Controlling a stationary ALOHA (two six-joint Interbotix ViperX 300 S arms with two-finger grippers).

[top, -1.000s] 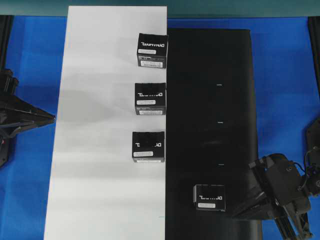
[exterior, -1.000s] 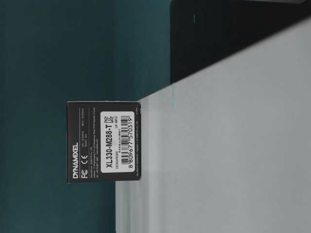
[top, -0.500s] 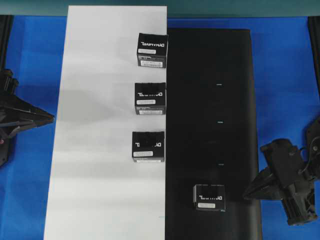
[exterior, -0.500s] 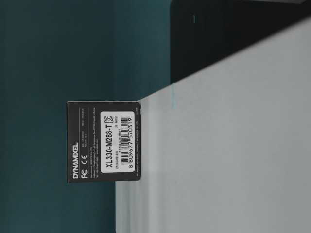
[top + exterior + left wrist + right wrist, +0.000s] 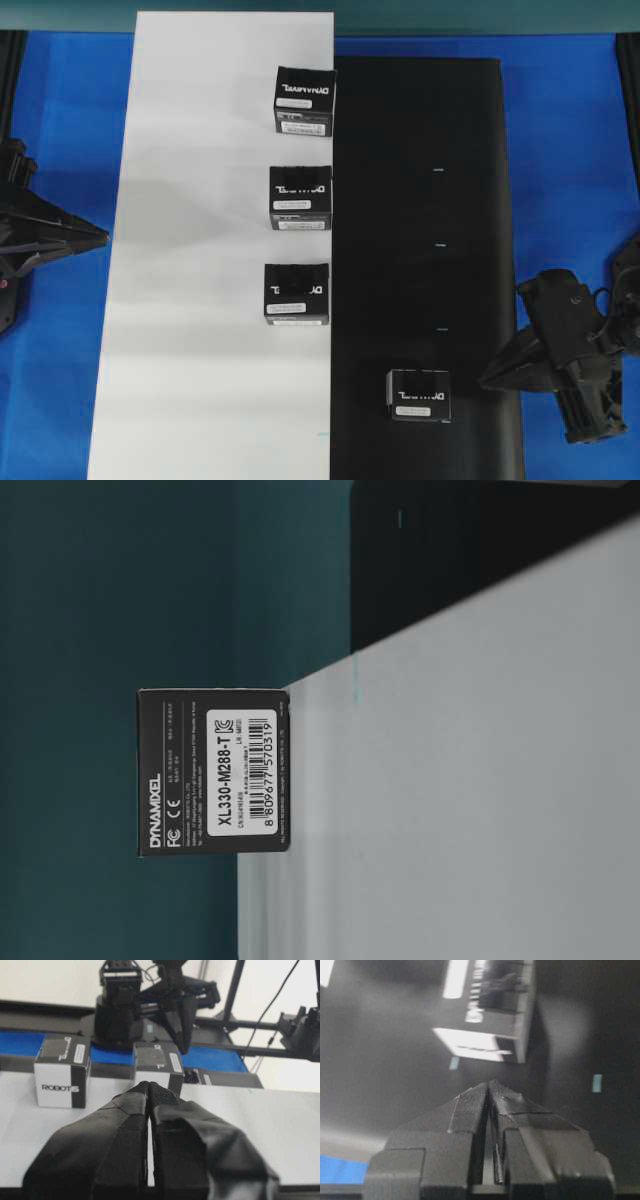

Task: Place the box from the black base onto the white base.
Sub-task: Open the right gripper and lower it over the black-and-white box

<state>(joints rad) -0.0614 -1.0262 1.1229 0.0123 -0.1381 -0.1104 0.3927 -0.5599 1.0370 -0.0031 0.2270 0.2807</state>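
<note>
The right gripper (image 5: 487,380) has its fingers pressed together and holds nothing; seen from overhead, its tip hangs over the right edge of the black base (image 5: 420,200), a little to the right of the box (image 5: 420,394) and apart from it. In the right wrist view the box appears blurred just ahead of the closed fingertips (image 5: 470,1105). The left gripper (image 5: 100,237) is also closed and empty, pointing from the left side toward the white base (image 5: 200,300) without touching any carton.

The two long bases lie side by side on a blue table (image 5: 570,150), the white one on the left, the black one on the right. A teal wall (image 5: 100,580) fills the background of the table-level view.

The box is a small black carton with white lettering on top and a white label strip. It stands alone near the bottom of the black base. Three matching cartons (image 5: 300,192) stand in a row along the white base's right edge.
</note>
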